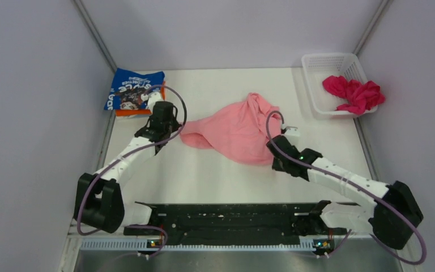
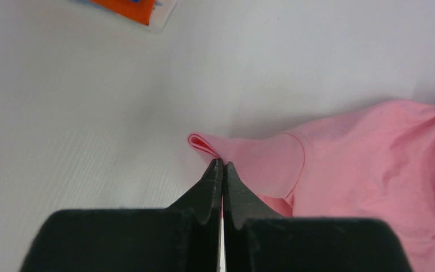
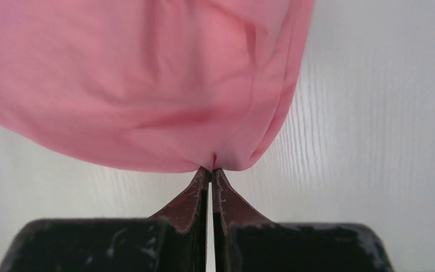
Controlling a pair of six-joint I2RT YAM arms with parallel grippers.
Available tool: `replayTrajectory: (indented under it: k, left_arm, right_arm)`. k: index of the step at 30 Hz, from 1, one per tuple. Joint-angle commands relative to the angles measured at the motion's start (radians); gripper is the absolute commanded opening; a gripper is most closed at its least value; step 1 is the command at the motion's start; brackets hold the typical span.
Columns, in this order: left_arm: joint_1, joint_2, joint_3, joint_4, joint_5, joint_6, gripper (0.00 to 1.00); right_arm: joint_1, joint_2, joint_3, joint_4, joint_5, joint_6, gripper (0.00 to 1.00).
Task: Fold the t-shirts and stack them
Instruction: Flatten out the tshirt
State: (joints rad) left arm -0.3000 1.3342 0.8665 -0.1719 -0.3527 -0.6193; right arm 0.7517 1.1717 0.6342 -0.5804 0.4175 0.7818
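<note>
Right jaws, closest to their wrist cam: pinched fully together on an edge of the pink t-shirt (image 3: 147, 85), cloth puckering into the tips. Left jaws: likewise closed tight, tips nipping a rolled fold at a sleeve end on the shirt's left side. So both arms have hold of the same garment, one per side. The shirt sits mid-bench, rumpled, bunched toward the far side, not spread flat, no fold made. The edge gripped by the left jaws is off the surface; can't tell whether the one in the right jaws is. Progress, my read: about halfway. The blue t-shirt (image 1: 133, 90) lies folded at the far-left corner on top of the orange t-shirt (image 1: 130, 112), of which only a strip shows at the near edge, so that looks like the stack started, three done, counting a white one under the orange. Pink is in hand at the flatten stage. The magenta t-shirt (image 1: 354, 93) is a crumpled heap in the white basket (image 1: 331, 59) at the far right, spilling over the right rim, not started. Left to do: spread, fold and stack pink, then the same for magenta. The bench (image 1: 204, 181) is white, matte, with a faint linear grain in the wrist views. A black rail (image 1: 226, 218) runs along the near edge between the arm bases. Pale lilac panel walls on three sides, metal posts in the far corners, even light, soft shadows.
</note>
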Motion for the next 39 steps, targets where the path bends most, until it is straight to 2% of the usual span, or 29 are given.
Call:
replayTrajectory:
  k: [1,5,11,15,21,26,31,34,39]
  left_arm:
    - [-0.002,-0.127,0.103,0.047,-0.001,0.049,0.00]
    - [-0.004,-0.222,0.162,0.070,0.031,0.102,0.00]
    - [-0.008,-0.386,0.288,0.075,0.093,0.184,0.00]
    - [-0.009,-0.495,0.382,0.069,0.164,0.229,0.00]
    - [-0.009,-0.622,0.511,0.033,0.241,0.277,0.00]
    - [-0.008,-0.656,0.642,0.006,0.342,0.315,0.00]
    - [-0.006,-0.662,0.744,-0.014,0.410,0.332,0.00]
    - [-0.002,-0.664,0.757,-0.015,0.418,0.342,0.00]
    - [-0.001,-0.632,0.710,-0.002,0.400,0.356,0.00]
  right_arm:
    - [-0.051,-0.188,0.192,0.006,0.202,-0.114,0.00]
    - [-0.062,-0.314,0.348,0.007,0.283,-0.251,0.00]
    - [-0.062,-0.423,0.560,0.043,0.287,-0.457,0.00]
    - [-0.061,-0.470,0.698,0.070,0.184,-0.535,0.00]
    - [-0.061,-0.475,0.904,0.033,-0.086,-0.592,0.00]
    - [-0.062,-0.494,0.981,0.027,-0.239,-0.586,0.00]
    - [-0.061,-0.512,1.015,0.025,-0.312,-0.574,0.00]
    - [-0.062,-0.517,1.016,0.026,-0.319,-0.572,0.00]
    - [-0.061,-0.511,0.973,0.035,-0.240,-0.595,0.00]
